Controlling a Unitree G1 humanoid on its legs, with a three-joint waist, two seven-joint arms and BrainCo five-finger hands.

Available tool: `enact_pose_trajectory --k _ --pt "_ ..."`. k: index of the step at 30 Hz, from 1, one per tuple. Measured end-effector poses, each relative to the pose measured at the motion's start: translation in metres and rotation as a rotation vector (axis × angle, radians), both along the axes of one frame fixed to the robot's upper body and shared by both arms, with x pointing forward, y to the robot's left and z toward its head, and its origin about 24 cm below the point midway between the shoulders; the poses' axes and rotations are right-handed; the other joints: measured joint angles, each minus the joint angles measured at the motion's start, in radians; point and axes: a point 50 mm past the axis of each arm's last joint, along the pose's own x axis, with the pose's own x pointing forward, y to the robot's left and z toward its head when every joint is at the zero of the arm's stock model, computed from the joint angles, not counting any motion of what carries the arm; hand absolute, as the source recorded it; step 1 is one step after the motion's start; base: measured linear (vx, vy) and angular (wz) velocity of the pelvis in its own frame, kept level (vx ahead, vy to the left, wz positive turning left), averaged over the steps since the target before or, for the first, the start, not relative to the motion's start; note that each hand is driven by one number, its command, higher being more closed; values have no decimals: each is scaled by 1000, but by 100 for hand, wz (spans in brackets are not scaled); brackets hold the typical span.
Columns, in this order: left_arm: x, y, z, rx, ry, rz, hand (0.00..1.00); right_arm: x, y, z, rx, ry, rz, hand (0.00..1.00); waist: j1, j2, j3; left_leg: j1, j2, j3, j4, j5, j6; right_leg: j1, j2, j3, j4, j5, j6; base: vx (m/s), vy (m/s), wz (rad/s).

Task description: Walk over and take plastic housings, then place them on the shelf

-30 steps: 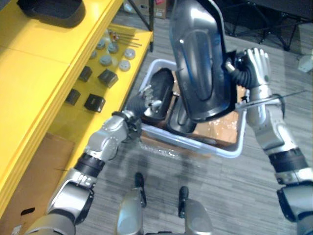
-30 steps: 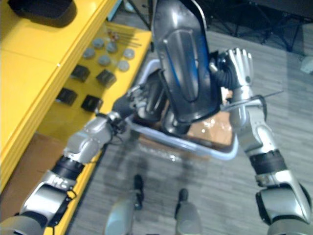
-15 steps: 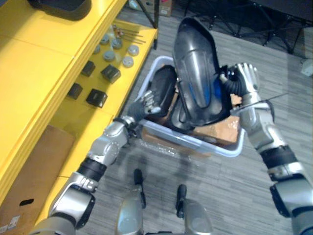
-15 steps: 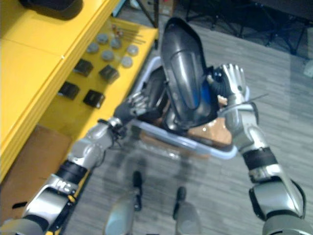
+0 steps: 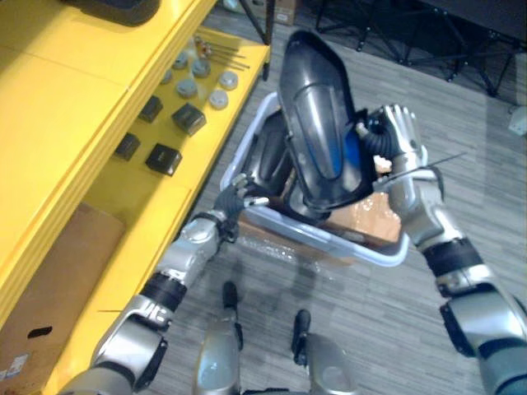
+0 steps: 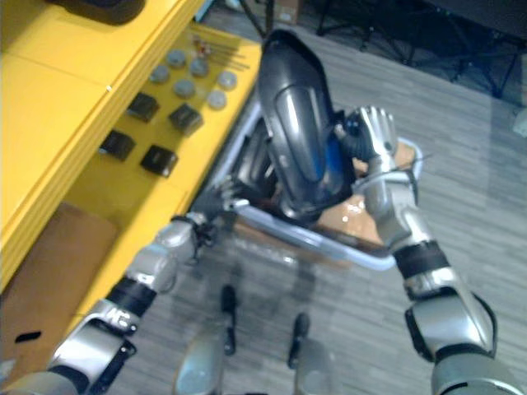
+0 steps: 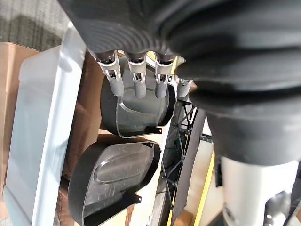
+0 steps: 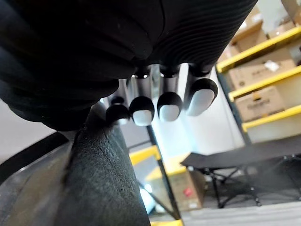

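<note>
Yellow shelf (image 5: 74,123) - flat painted steel tiers, runs down the robot's left side. A dark moulded part (image 5: 115,8) sits on its upper level.

Held housing (image 5: 317,123): big black plastic shell, elongated with rounded ends, glossy with a raised centre panel. It is upright above the bin. Right hand (image 5: 397,132) has it by the right edge, fingers (image 8: 169,106) curled over a matte, grainy rim.

Bin (image 5: 329,239): pale grey plastic, rounded rectangular rim, on the floor just beside the shelf. Inside are two more black housings (image 7: 117,174), dish-shaped and lying hollow side up, plus brown cardboard (image 5: 362,220).

Left hand (image 5: 233,197) is at the bin's near-left corner, fingers (image 7: 115,77) straight and spread, holding nothing. Tips are over a binned housing - can't tell if they touch.

On the lower shelf level: small black blocks (image 5: 163,156), grey round discs (image 5: 198,86), thin rods (image 5: 222,56). A cardboard box (image 5: 49,280) sits on it.

Floor (image 5: 379,329) is grey striped planking. Black folding frames (image 5: 412,41) stand behind the bin. The right wrist view shows yellow racks with cardboard cartons (image 8: 263,103).
</note>
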Motion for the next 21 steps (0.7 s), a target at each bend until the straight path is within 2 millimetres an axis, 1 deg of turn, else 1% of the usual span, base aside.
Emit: enact_pose_trajectory --k 1,3,6,10,13,15,17,21 --pt "0 1 -1 -5 5 13 0 0 2 -1 -2 -4 4 100 0 -7 4 0 1 0 -1 0 0 -1 0 0 2 -1 -1 0 0 0" --pt "1 2 -4 -17 19 33 0 0 5 -2 3 -2 13 100 -1 -11 6 0 1 -1 -3 1 -1 -2 0 -1 4 -3 -3 0 0 0" --pt "1 3 -6 -70 37 27 0 0 12 -5 13 5 30 100 1 -12 7 0 0 -1 -5 2 -2 -2 0 -1 4 -3 -3 0 0 0" --pt "-1 -3 -3 -183 47 -60 0 1 17 -8 10 13 47 100 2 -11 7 0 -1 -1 -5 2 -2 -4 -1 -1 6 -5 -4 0 0 0" --pt "-2 -9 -1 -208 33 -97 0 1 17 -8 10 13 47 100 1 -9 8 0 -2 -1 -6 1 -1 -5 -3 -1 6 -6 -4 0 0 0" --pt "-3 -14 6 -225 1 -130 0 1 18 -8 9 12 48 100 0 -6 18 0 -3 -1 -4 1 -1 -5 -4 -1 6 -6 -4 0 0 0" --pt "-4 -19 18 -273 -43 -162 0 0 19 -8 3 11 59 100 -3 -3 40 -1 -3 -1 -2 1 -1 -6 -4 1 8 -6 -4 0 0 0" --pt "-5 -23 24 -323 -51 -203 0 0 23 -11 -30 20 82 100 -10 0 52 -15 -3 -2 8 -1 1 -18 -5 2 11 -5 -3 0 0 0"
